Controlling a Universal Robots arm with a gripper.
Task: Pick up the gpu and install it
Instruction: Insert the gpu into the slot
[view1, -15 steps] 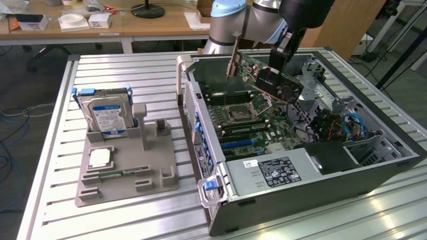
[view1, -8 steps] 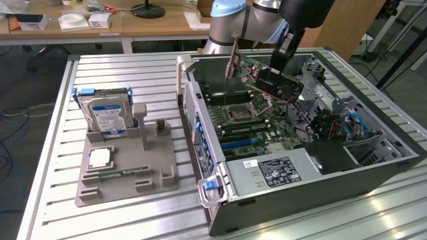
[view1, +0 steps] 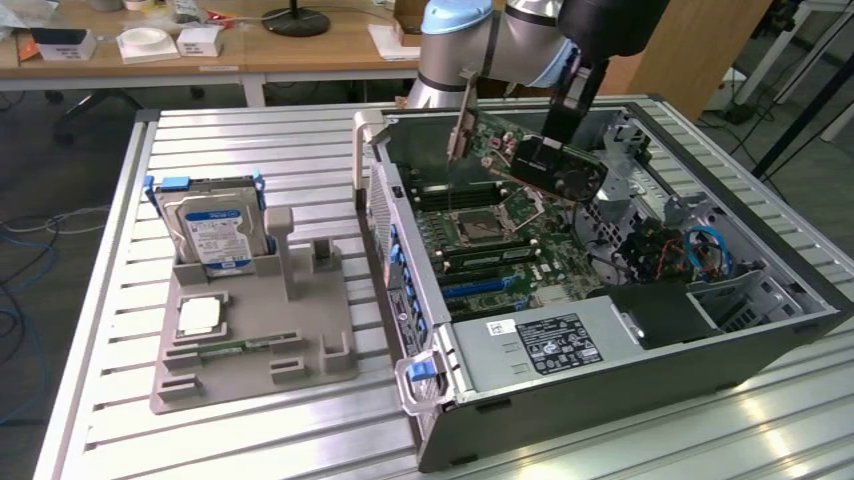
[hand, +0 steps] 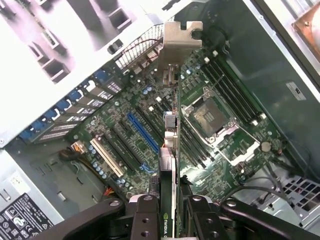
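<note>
Slatted counter (view1: 240, 440), open case (view1: 601, 400): your pincer (hand: 169, 205) grips the gpu (view1: 554, 165) tilted over motherboard (view1: 534, 250); skewed descent may jam its bracket (hand: 180, 42).

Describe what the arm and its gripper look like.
The arm is a silver-grey tube with rounded joints, one capped in pale blue, turning black toward the wrist. The gripper is black, with jointed linkage fingers pinned by round screws.
</note>
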